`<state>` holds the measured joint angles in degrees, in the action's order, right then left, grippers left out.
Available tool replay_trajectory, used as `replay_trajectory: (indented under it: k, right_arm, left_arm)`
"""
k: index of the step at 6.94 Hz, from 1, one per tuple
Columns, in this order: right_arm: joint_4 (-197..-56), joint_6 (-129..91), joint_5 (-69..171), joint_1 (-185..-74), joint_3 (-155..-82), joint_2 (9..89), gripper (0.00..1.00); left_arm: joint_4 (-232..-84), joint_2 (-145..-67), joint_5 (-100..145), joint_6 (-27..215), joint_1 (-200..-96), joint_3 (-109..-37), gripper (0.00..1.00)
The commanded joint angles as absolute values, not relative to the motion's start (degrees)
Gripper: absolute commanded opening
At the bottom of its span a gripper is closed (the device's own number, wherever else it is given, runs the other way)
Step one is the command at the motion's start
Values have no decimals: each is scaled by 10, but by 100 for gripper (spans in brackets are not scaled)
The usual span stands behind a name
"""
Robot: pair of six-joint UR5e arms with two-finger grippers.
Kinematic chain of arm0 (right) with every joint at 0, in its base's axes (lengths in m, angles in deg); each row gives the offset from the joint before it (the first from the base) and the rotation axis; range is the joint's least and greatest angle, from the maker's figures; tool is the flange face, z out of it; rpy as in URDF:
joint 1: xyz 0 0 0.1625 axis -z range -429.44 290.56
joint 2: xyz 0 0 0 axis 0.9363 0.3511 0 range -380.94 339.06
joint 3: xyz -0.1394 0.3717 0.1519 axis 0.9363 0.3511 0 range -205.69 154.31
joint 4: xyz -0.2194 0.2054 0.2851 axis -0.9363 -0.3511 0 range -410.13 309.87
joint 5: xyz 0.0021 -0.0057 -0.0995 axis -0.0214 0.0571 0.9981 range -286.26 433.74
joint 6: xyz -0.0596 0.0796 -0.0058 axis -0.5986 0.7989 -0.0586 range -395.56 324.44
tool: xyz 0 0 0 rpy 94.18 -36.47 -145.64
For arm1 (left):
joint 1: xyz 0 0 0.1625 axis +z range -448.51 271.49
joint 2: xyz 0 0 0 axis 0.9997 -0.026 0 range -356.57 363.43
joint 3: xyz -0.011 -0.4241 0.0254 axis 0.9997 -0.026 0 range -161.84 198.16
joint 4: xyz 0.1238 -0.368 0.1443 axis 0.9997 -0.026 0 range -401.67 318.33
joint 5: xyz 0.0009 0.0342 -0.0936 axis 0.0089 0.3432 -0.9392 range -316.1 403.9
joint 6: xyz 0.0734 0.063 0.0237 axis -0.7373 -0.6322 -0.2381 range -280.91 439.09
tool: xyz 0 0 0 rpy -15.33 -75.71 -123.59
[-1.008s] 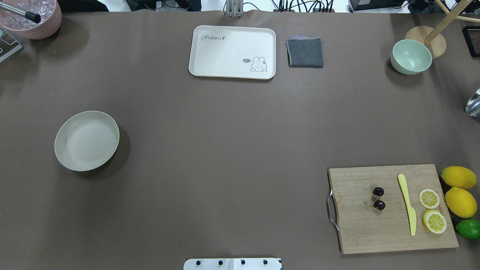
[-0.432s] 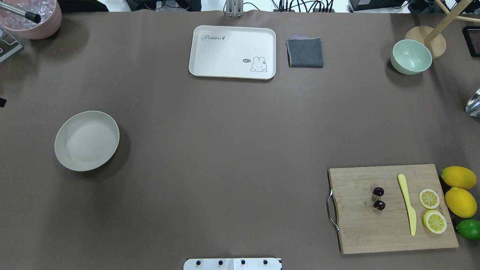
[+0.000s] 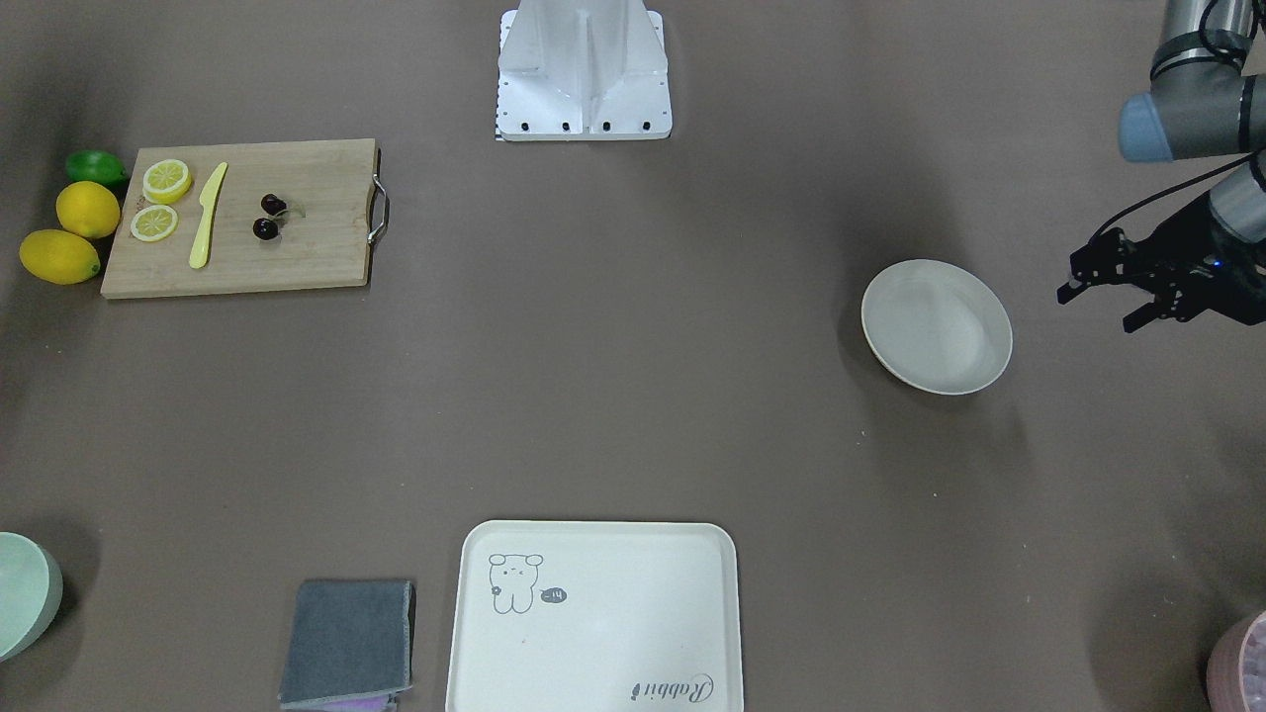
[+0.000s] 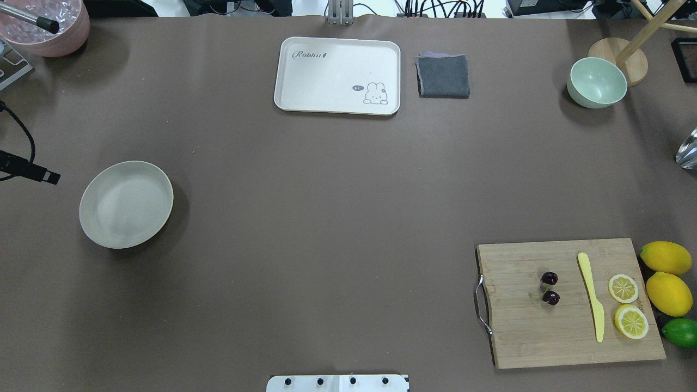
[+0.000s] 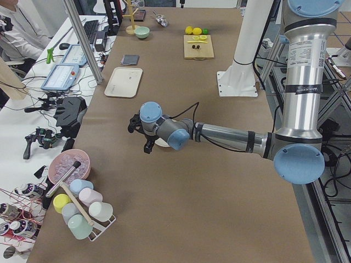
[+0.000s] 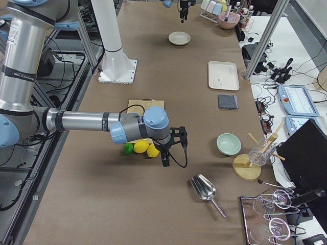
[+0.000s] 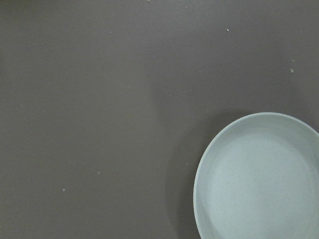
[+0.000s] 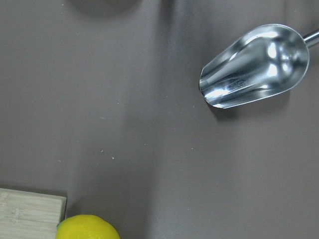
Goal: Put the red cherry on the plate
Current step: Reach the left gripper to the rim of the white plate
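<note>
The red cherry (image 4: 550,288) is a joined pair of dark glossy fruits lying on the wooden cutting board (image 4: 523,332), also seen across the table (image 3: 267,218). The plate (image 4: 126,204) is round, off-white and holds nothing; it sits far left, and is visible again in the front view (image 3: 937,326) and the left wrist view (image 7: 259,179). My left gripper (image 3: 1100,305) hovers open just outside the plate, with one fingertip (image 4: 52,177) at the overhead view's left edge. My right gripper (image 6: 173,148) hangs beyond the lemons; it is open.
On the board lie a yellow knife (image 4: 592,296) and two lemon slices (image 4: 623,288). Two lemons (image 4: 667,275) and a lime (image 4: 680,332) sit beside it. A cream tray (image 4: 337,75), grey cloth (image 4: 443,76) and green bowl (image 4: 597,83) stand at the back. A metal scoop (image 8: 254,64) lies far right.
My left gripper has come into the overhead view from the left edge and moved toward the plate. The cherry, plate and board have not moved.
</note>
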<state>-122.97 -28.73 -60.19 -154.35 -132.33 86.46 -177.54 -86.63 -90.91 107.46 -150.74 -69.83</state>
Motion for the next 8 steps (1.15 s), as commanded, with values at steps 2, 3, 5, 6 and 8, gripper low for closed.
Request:
replay_trajectory:
  k: [2,3,5,6,8]
  right_arm:
    - [-1227,-287,-601,-1543,-1322,865,100]
    - [-1226,-288,-600,-1543,-1322,865,100]
    - [-1226,-287,-600,-1543,-1322,865,100]
    - [-1226,-288,-600,-1543,-1322,865,100]
    - [-1226,-288,-601,-1543,-1322,865,100]
  left_arm:
    - [-1877,-871,-845,1188,-1428,-656,81]
    - [-1903,-871,-844,1200,-1419,-640,58]
    - [-1906,-872,-845,1219,-1418,-643,14]
    - [-1923,-873,-845,1237,-1418,-647,0]
    - [-1967,-879,-849,1292,-1418,-652,0]
